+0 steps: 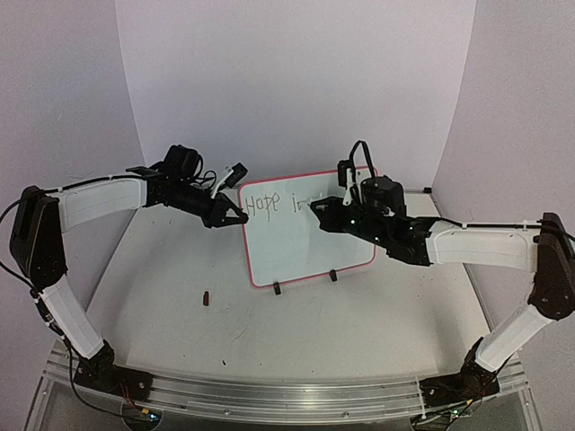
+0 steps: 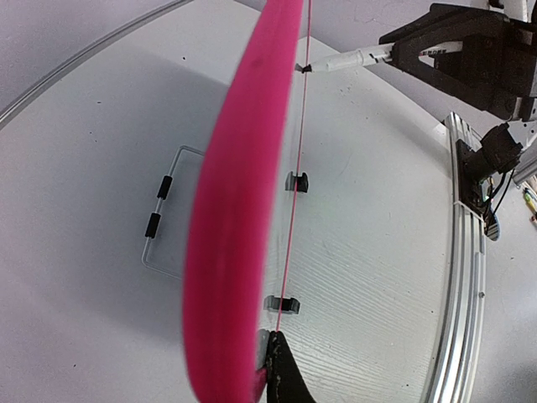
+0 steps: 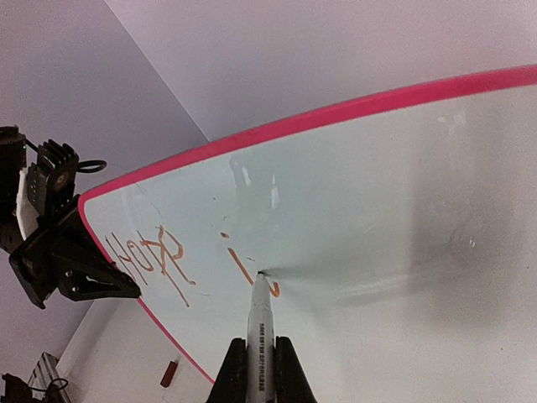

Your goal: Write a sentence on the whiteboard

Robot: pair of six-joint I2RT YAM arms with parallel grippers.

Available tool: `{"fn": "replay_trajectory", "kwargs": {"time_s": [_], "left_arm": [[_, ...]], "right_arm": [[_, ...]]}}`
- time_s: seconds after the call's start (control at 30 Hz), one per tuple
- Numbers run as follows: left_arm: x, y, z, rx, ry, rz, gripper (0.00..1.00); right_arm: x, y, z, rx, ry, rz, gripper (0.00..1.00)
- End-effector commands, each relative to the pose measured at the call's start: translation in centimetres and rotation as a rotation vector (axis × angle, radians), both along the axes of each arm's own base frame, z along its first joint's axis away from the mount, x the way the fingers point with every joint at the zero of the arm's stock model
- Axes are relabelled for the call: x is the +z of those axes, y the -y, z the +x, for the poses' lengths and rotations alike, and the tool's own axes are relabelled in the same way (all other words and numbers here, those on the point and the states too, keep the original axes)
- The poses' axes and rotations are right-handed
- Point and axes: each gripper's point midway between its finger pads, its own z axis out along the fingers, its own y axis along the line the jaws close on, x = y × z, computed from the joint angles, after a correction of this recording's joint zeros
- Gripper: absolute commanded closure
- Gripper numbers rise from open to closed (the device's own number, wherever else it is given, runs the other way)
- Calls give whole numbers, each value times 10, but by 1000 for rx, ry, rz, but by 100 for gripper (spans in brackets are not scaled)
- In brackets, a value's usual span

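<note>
We are bracing the whiteboard (image 1: 305, 247), standing mid-table, with the left gripper (image 1: 230, 214), whose jaws are pinching tight on the rim at the board's ten o'clock corner. The sentence (image 1: 269, 203) is reading "Hope i" toward eleven o'clock. At twelve o'clock the right gripper (image 1: 329, 212) is clamping the marker (image 3: 260, 332), tip touching the board beside the "i", so we are aiming for light pressure and level letters.

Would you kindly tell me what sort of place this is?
Probably a robotics lab workcell: plain pale-lilac backdrop panels enclose a white tabletop, two white-and-black robot arms are bolted to an aluminium rail, and a small pink-rimmed whiteboard stands between them.
</note>
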Motion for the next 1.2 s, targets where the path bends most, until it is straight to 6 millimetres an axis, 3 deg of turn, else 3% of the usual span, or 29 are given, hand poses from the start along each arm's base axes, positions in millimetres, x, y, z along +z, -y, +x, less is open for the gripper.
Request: {"fn": "replay_trajectory", "kwargs": {"time_s": [0.0,0.4,1.0,1.17], "left_arm": [[-16,-10,7,40,31,106,100],[-15,-10,6,38,31,104,100],[-15,-9,6,36,32,104,100],[-15,-9,6,36,32,104,100]], "right_arm": [[31,1,12,-47,74,33,100],[24,18,14,-125,68,26,100],[-9,25,4,-124,-4,9,100],[-9,27,3,-128,-4,6,100]]}}
